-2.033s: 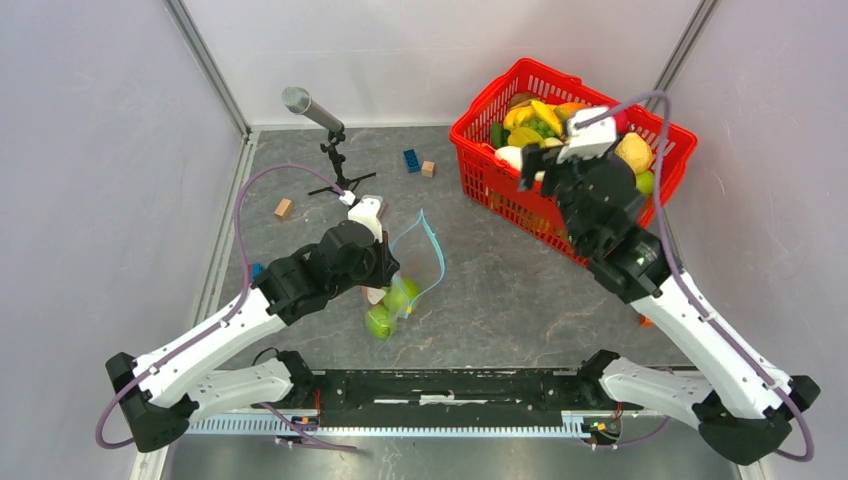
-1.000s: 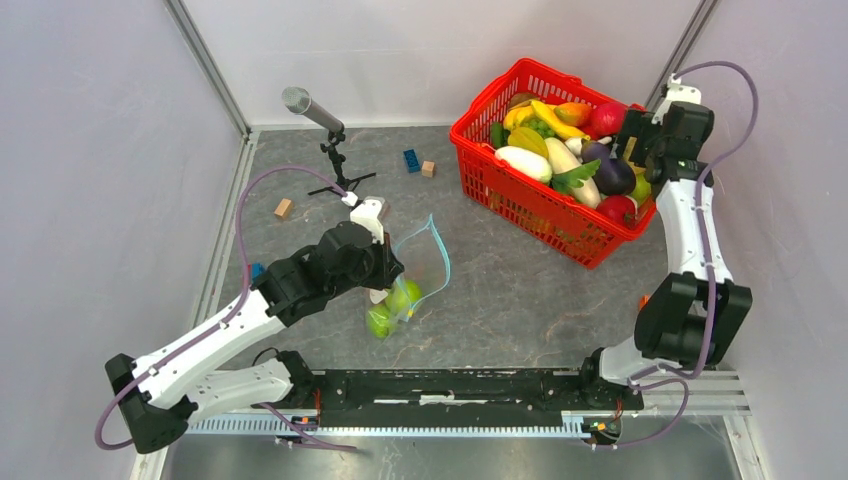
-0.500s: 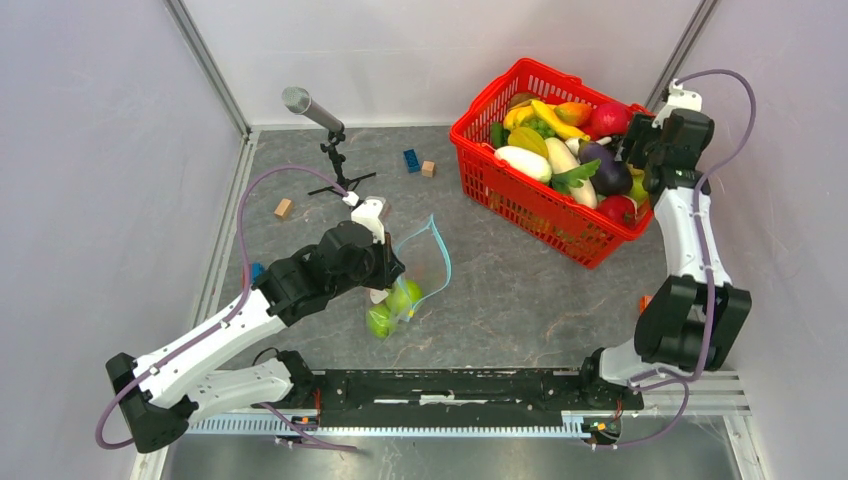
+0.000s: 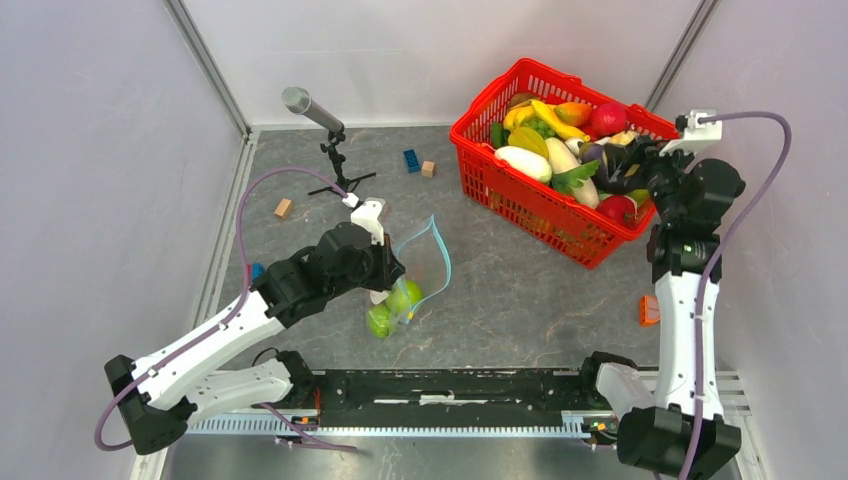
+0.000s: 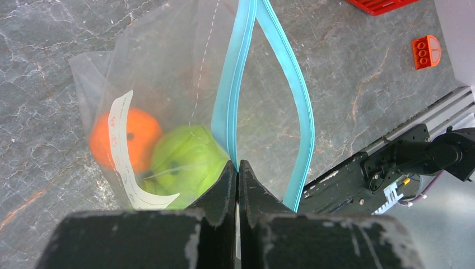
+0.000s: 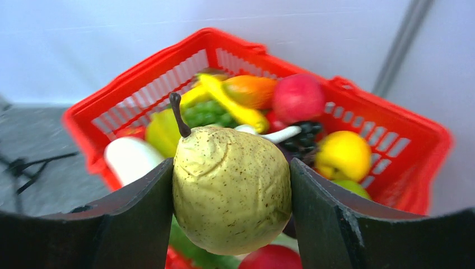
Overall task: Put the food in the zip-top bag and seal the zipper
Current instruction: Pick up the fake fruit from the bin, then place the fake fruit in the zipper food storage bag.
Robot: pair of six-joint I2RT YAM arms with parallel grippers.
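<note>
The clear zip-top bag [image 4: 421, 256] stands on the grey table with its mouth open. My left gripper [image 5: 236, 166] is shut on one side of the light blue zipper [image 5: 229, 95]; the other side [image 5: 299, 112] bows away. An orange [image 5: 134, 137] and green round fruits [image 5: 187, 162] lie inside, behind the white label strip [image 5: 120, 151]. The green fruits also show in the top view [image 4: 403, 296]. My right gripper [image 6: 231, 166] is shut on a speckled yellow-green pear [image 6: 232, 193] with a brown stem. It holds the pear over the basket's right side [image 4: 630, 150].
The red mesh basket [image 4: 520, 200] at the back right holds several toy fruits and vegetables, among them a red apple [image 6: 298, 96] and a lemon [image 6: 343, 154]. A microphone on a stand [image 4: 311, 108], a blue brick [image 4: 411, 159], wooden blocks [image 4: 284, 208] and an orange brick [image 4: 649, 309] lie around.
The right arm has swung round from over the basket to its right side, and the gripper now points left with the pear. The left arm and the bag have not moved.
</note>
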